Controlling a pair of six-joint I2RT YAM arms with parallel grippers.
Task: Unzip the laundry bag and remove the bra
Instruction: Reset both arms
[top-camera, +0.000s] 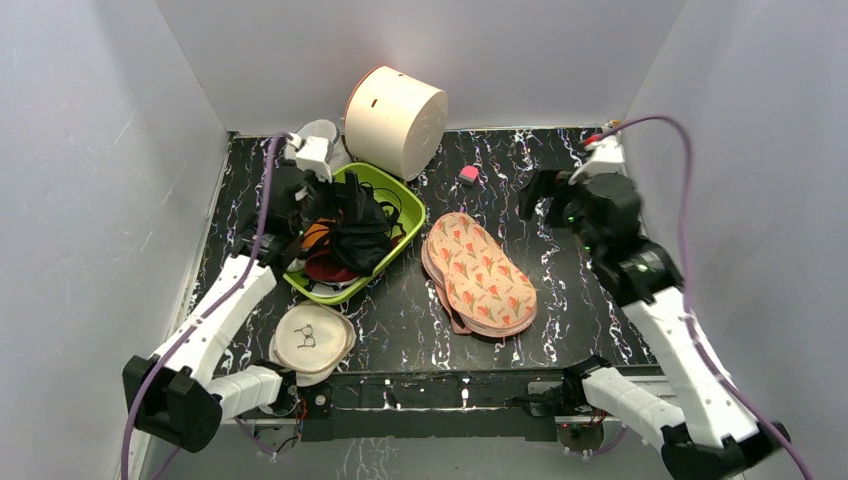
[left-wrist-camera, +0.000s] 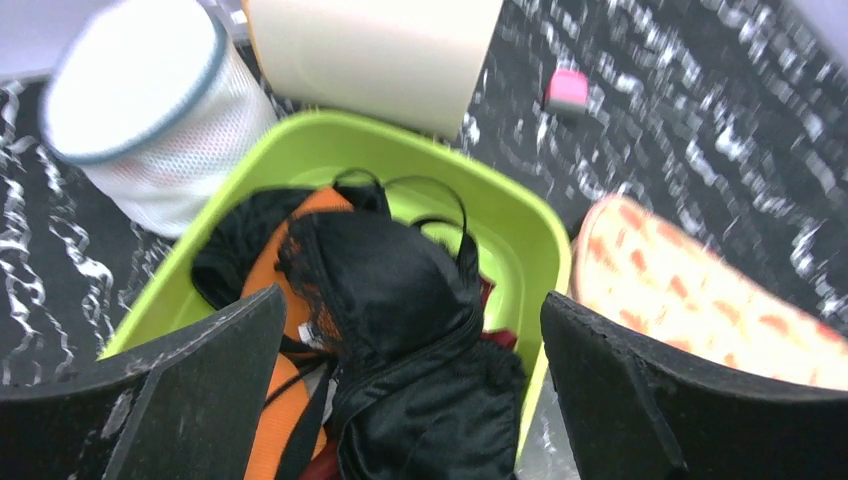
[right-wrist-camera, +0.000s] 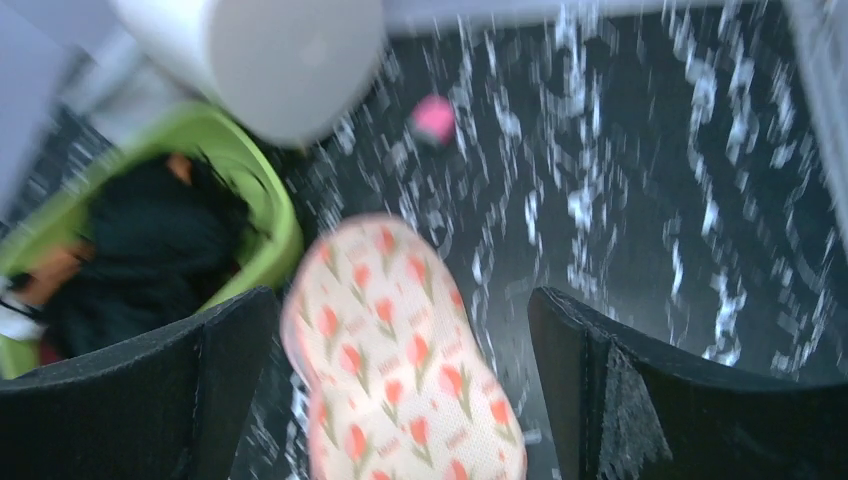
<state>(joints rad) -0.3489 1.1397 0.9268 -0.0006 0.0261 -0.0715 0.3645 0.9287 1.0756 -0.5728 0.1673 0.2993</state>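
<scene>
The laundry bag (top-camera: 478, 275), a flat peach pouch with red-orange and green motifs, lies on the black marbled table right of centre. It also shows in the right wrist view (right-wrist-camera: 400, 360) and the left wrist view (left-wrist-camera: 700, 290). I cannot tell how its zipper stands. The black bra (top-camera: 355, 225) lies in the green bin (top-camera: 395, 190), on top of an orange-lined bra (left-wrist-camera: 300, 215) and a maroon one. My left gripper (left-wrist-camera: 415, 320) is open and empty well above the black bra (left-wrist-camera: 400, 300). My right gripper (right-wrist-camera: 405, 300) is open and empty, high above the bare table to the right of the bag's far end.
A large cream cylinder (top-camera: 395, 120) lies on its side behind the bin. A white mesh cylinder with a blue rim (left-wrist-camera: 140, 110) stands at the bin's far left. A round cream pouch (top-camera: 312, 340) lies near the left arm. A small pink object (top-camera: 468, 174) sits behind the bag. White walls enclose the table.
</scene>
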